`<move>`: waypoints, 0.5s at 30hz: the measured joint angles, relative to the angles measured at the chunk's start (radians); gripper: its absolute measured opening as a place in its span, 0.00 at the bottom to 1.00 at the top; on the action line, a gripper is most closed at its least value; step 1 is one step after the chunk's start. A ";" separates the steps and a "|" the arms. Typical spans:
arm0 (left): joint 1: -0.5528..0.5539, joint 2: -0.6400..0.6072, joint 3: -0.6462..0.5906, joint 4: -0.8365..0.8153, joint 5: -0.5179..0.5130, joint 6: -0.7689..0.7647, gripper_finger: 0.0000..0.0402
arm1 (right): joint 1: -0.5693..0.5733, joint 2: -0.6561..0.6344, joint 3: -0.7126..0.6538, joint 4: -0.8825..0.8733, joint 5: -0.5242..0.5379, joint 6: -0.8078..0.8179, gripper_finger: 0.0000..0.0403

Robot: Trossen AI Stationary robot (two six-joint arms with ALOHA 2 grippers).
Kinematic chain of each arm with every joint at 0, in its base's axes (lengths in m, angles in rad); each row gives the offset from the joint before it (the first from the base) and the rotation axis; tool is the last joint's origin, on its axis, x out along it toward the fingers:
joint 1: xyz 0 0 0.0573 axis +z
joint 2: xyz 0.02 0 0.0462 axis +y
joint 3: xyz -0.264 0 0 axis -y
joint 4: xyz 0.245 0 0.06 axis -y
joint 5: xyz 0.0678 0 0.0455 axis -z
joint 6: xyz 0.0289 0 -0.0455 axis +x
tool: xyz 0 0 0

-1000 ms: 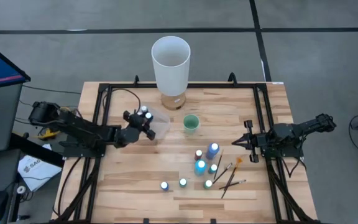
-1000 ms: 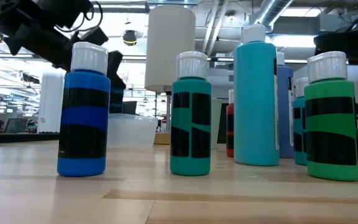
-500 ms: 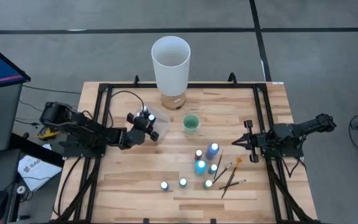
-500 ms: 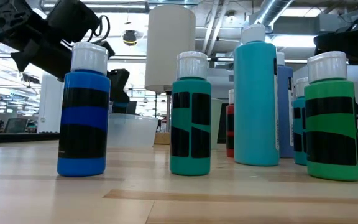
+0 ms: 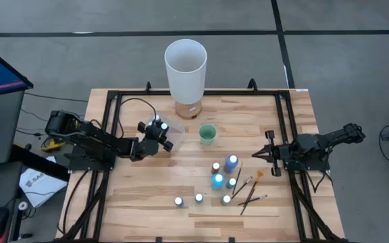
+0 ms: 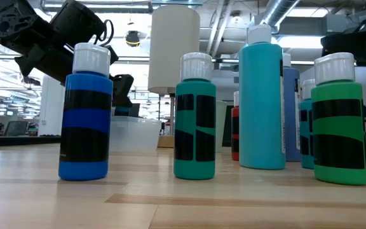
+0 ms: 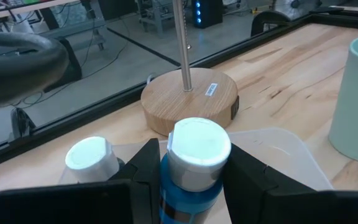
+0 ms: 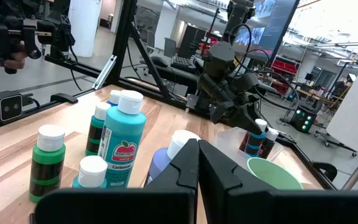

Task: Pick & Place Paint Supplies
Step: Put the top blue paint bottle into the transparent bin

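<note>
Two arms work at the wooden bench [image 5: 147,196], and we note their states as follows. We find the left pincer [image 7: 188,186] clamped on a blue paint bottle [image 7: 191,165] with a white cap, gripping it just below the cap; in the high view this pincer [image 5: 155,131] sits over the clear plastic tray [image 5: 174,135] at the bench's rear left. A second white-capped bottle [image 7: 92,158] stands just beside the held one, inside the same tray. Beyond the tray we see the round wooden base [image 7: 188,99] of the tall white cylinder [image 5: 186,67], and the small green cup [image 5: 208,133] stands near the tray. The right pincer [image 5: 256,154] waits at the right side of the bench with its fingers together, empty. The remaining supplies are grouped in the front middle: a tall teal bottle [image 6: 262,95], a blue bottle [image 6: 84,114], a teal bottle [image 6: 194,117] and a green bottle [image 6: 338,121] all stand upright. Four thin brushes [image 5: 247,191] lie flat just beside the bottles, one with an orange tip [image 5: 259,175].
</note>
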 joint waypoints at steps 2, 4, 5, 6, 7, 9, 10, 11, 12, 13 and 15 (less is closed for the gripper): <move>0.000 0.000 0.000 0.000 0.000 0.000 0.25 | 0.000 0.000 0.000 0.000 0.000 0.000 0.00; 0.001 0.000 0.000 0.000 0.000 -0.001 0.25 | 0.000 0.000 0.000 0.000 0.000 0.000 0.00; 0.003 0.000 0.000 0.000 0.000 -0.001 0.25 | 0.000 0.000 0.000 0.000 0.000 0.000 0.00; 0.005 0.000 0.000 0.000 0.000 -0.001 0.25 | 0.000 0.000 0.000 0.000 0.000 0.000 0.00; 0.008 0.000 0.000 0.001 0.000 -0.001 0.25 | 0.000 0.000 0.000 0.000 0.000 0.000 0.00; 0.012 0.000 0.000 0.002 0.000 -0.001 0.25 | 0.000 0.000 0.000 0.000 0.000 0.000 0.00; 0.015 0.000 0.000 0.002 0.000 -0.003 0.25 | 0.000 0.000 0.000 0.000 0.000 0.000 0.00; 0.016 0.000 0.000 0.002 0.003 -0.004 0.25 | 0.000 0.000 0.000 0.000 0.000 0.000 0.00; 0.016 0.000 0.000 0.002 0.009 -0.004 0.25 | 0.000 0.000 0.000 0.000 0.000 0.000 0.00; 0.016 0.000 0.000 0.003 0.009 -0.004 0.25 | 0.000 0.000 0.000 0.000 0.000 0.000 0.00; 0.016 0.000 0.000 0.003 0.009 -0.004 0.25 | 0.000 0.000 0.000 0.000 0.000 0.000 0.00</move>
